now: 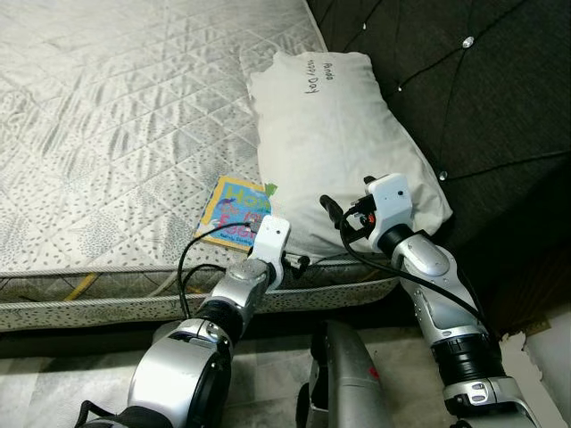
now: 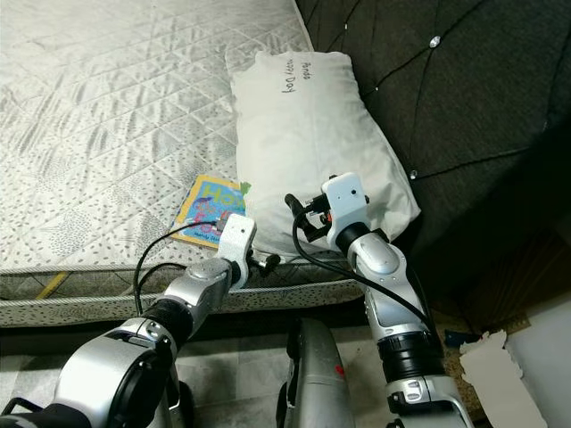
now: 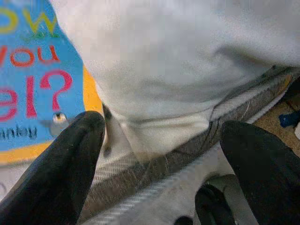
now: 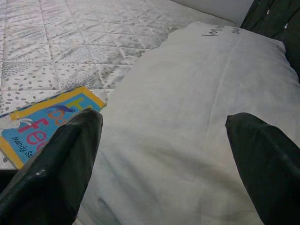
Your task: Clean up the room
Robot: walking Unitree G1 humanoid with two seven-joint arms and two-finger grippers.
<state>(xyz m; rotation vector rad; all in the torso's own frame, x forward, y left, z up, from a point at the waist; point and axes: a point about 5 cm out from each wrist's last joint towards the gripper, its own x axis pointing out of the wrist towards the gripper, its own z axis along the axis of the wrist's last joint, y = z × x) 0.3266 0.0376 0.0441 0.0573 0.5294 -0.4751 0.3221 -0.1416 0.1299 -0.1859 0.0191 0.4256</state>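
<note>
A white pillow with handwriting near its top lies at the head of the bare quilted mattress. A blue and yellow children's book lies flat beside it, one side tucked under the pillow's edge. My left gripper is open at the mattress's near edge, its fingers either side of the pillow's near corner, with the book just beyond one finger. My right gripper is open too and hovers just above the pillow's near end.
A dark tufted headboard rises right of the pillow. The mattress's near side runs across in front of me. Torn paper or cardboard lies on the floor at the right.
</note>
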